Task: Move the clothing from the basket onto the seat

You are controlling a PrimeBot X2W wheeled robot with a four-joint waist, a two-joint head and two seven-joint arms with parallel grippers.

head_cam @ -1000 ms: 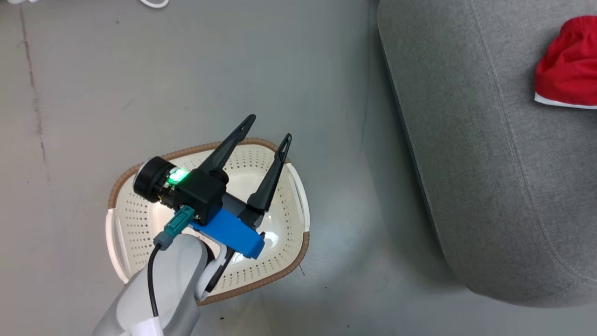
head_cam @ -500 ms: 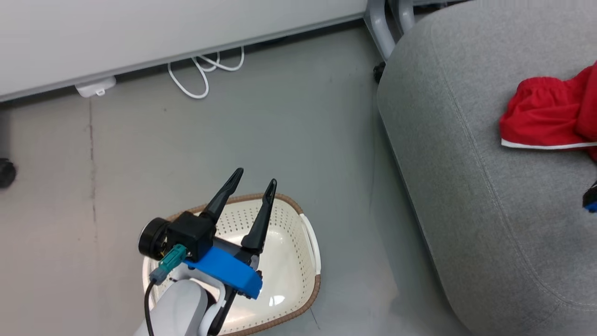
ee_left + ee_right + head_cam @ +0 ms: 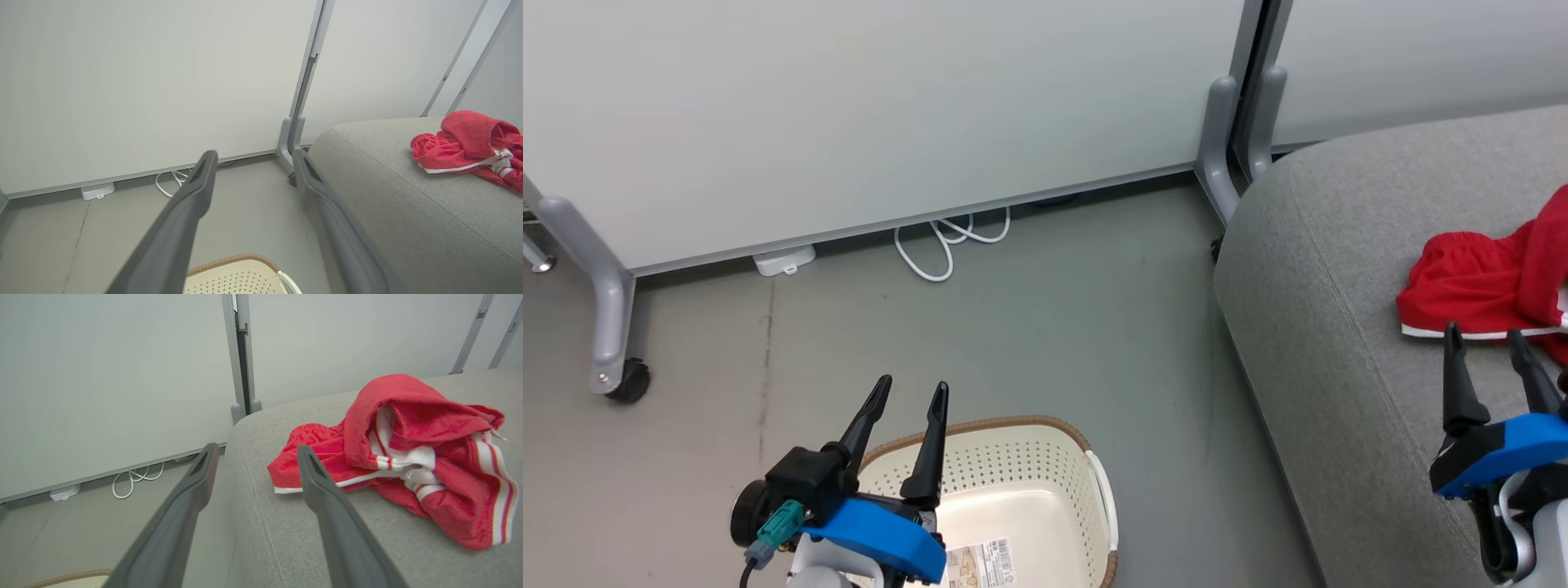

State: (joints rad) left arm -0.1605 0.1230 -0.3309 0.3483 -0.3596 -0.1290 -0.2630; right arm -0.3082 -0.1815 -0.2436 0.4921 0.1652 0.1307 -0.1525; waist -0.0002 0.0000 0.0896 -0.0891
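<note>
Grey sofa seat point(image 3: 1339, 343) = landmark. Laundry basket point(image 3: 1013, 422) on floor left of seat, apart. Red clothing point(image 3: 1470, 286) heaped on seat, so task likely done. Left end effector point(image 3: 913, 384) released, empty, left of seat by basket. Right end effector point(image 3: 1481, 331) released, empty, over seat just beside clothing. Head view gives basket floor: bare bar label sticker point(image 3: 980, 563). Right wrist view gives clothing's white stripes and folds.

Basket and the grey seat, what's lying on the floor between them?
Nothing. In the head view, the strip of grey floor between the basket and the seat is bare.
</note>
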